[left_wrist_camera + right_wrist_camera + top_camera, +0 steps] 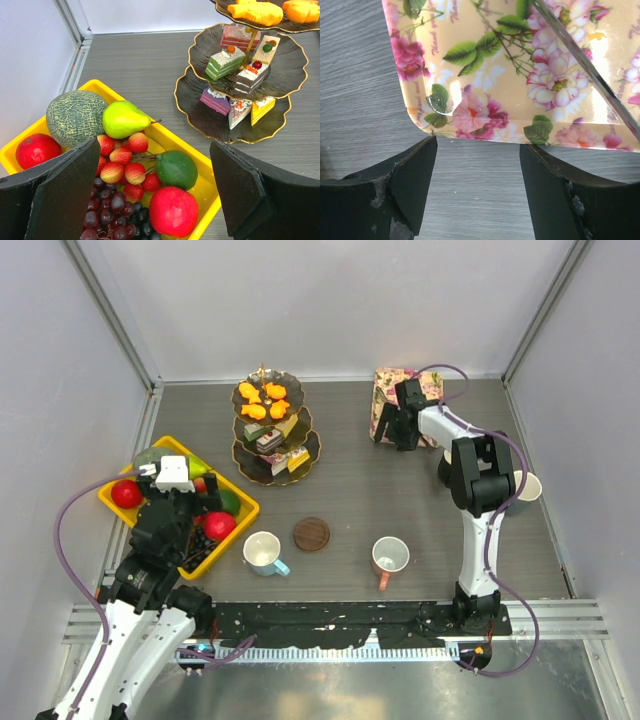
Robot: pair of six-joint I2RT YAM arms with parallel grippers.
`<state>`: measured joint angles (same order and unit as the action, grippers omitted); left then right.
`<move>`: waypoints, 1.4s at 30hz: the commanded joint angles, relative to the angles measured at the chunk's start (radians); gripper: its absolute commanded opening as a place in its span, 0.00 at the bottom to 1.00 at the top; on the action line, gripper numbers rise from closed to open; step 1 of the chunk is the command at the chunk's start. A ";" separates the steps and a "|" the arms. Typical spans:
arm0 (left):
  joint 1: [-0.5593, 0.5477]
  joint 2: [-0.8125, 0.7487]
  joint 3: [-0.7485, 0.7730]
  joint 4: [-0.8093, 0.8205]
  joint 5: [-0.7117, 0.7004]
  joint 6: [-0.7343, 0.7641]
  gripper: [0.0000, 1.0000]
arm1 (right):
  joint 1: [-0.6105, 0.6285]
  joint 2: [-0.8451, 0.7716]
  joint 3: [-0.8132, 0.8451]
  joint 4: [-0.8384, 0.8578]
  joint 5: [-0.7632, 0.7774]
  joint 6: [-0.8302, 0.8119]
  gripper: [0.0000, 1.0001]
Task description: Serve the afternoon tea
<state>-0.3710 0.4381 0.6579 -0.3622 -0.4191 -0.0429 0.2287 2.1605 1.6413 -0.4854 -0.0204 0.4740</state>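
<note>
Your stand (275,430), loaded with cakes (225,62), sits at the far edge of the table (400,490), left of centre. Your left claw (155,145) hangs wide over the crate (245,510) at the left edge. Your right claw (477,150) gapes wide just short of the floral tin (385,400), far right. The white mug (262,551) and the pink mug (390,556) stand near the front edge.

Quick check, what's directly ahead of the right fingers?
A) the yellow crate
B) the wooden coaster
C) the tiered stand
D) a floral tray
D: the right wrist view shows the corner of the floral tray just beyond the open right fingers, and the top view puts that arm at the tray too.
</note>
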 commanded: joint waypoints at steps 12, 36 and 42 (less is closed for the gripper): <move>0.003 -0.033 -0.001 0.054 -0.010 0.011 0.99 | 0.203 -0.436 -0.236 -0.016 -0.082 -0.199 0.72; 0.003 -0.055 -0.007 0.057 -0.026 0.011 0.99 | 0.613 -0.421 -0.503 0.059 -0.089 -0.146 0.63; 0.003 -0.052 -0.007 0.060 -0.029 0.012 0.99 | 0.561 -0.372 -0.505 0.059 -0.035 -0.144 0.48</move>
<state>-0.3710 0.3893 0.6556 -0.3550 -0.4301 -0.0425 0.8280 1.7569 1.1278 -0.4442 -0.1211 0.3290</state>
